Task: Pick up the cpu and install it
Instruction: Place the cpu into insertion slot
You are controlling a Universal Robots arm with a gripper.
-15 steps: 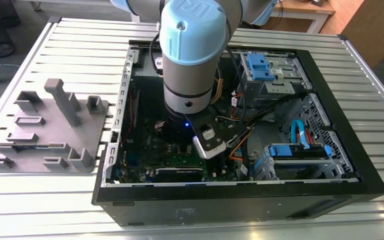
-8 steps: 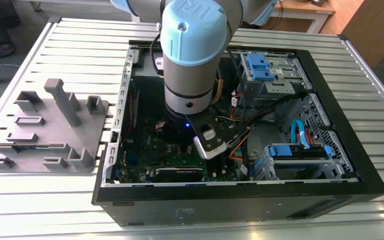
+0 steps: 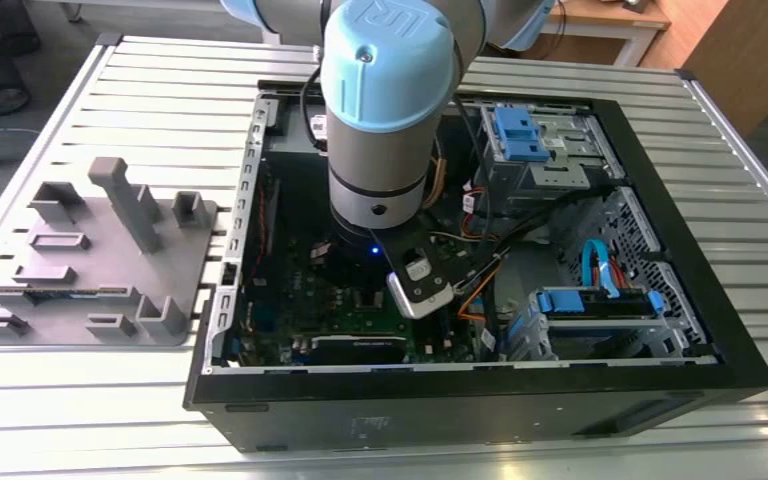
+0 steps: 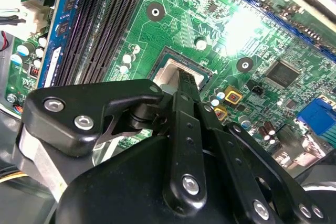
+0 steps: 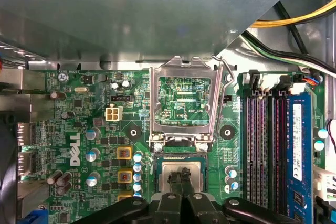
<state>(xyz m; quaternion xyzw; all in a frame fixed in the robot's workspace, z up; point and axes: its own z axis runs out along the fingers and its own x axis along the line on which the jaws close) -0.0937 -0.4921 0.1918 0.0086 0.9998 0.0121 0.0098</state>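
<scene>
My gripper (image 5: 181,178) reads as pressed together, the two black fingers meeting at a narrow tip with nothing pinched between them. In both wrist views that tip sits over the middle of the cpu (image 5: 167,174), the small flat square chip with the shiny silver top. I cannot tell whether the tip is touching the chip or just above it. The chip lies flat in the socket recess, just beside the hinged end of the open silver metal socket bracket (image 5: 184,129), which stands swung up off the green motherboard (image 5: 79,129). My main worry is seating. If the chip sits slightly skewed in the recess, any downward push from the tip could bend the contacts beneath it. A sideways drift of the fingers could drag the chip askew. The bracket is near the fingers, so a careless move toward it could knock the frame or its lever. The black memory slots (image 5: 262,145) run alongside the bracket, far enough off to matter less. In the exterior view the pale blue and grey arm (image 3: 384,120) reaches deep into the black computer case (image 3: 491,400), so a wide swing risks its walls and loose cables.
</scene>
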